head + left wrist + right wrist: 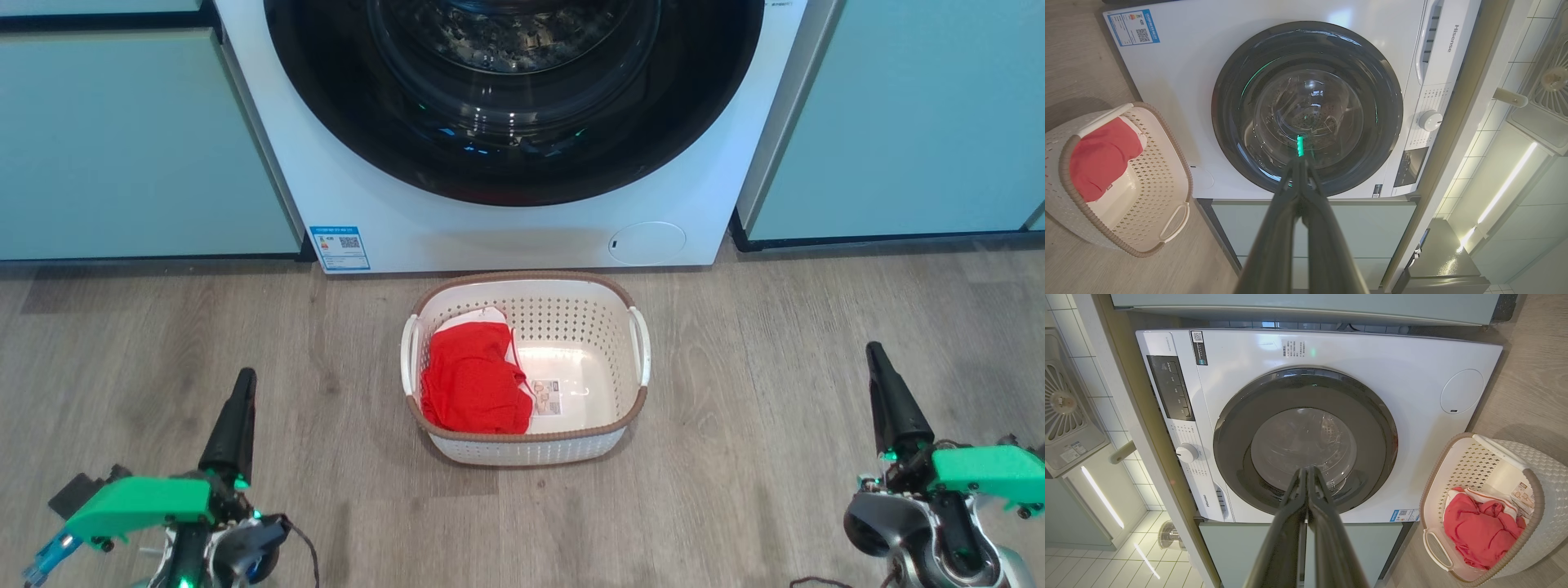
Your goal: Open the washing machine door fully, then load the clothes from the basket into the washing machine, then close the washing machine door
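Left gripper [244, 380] and right gripper [875, 355] are both pinched shut with nothing in them. In the head view they sit low at either side, well apart from the basket [531, 451]. So we're at square one: the door [514, 175] is closed on the washer [490, 237], and the clothes [473, 380] lie in the basket's left half, on the floor just in front of the washer.

Left wrist view: the left gripper points at the door glass, touching nothing; we reckon the drum behind is empty.

Right wrist view: same story — door flush, red bundle in the basket. Opening, loading, closing — all left to do.
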